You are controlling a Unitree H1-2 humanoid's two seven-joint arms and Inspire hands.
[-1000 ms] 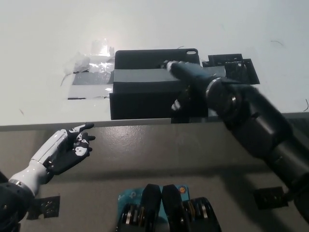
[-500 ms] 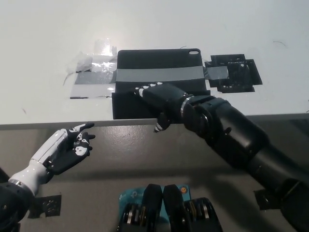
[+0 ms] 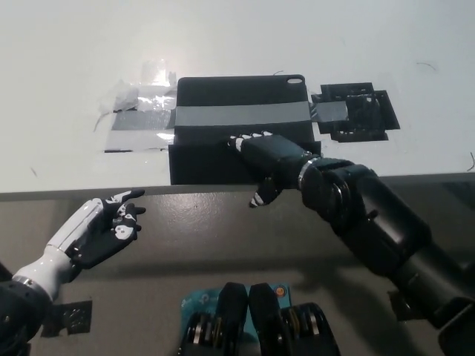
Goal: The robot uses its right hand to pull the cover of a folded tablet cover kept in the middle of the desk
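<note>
No legible text, labels, brand marks, numbers or signs in the head view. Tablet cover at the counter's near edge: plain dark surface, grey band, no print readable. Tape patches beside it bear no writing. Robot hand markings are not characters.

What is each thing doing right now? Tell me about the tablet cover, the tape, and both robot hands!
Tablet cover: lying flat at the desk's near edge, a grey tape band across it.
Grey tape: stuck across the cover, ends running onto the desk on both sides.
Right hand: black, fingers moving above the cover's near part, not holding it.
Left hand: white, open, resting below the desk edge, holding nothing.
</note>
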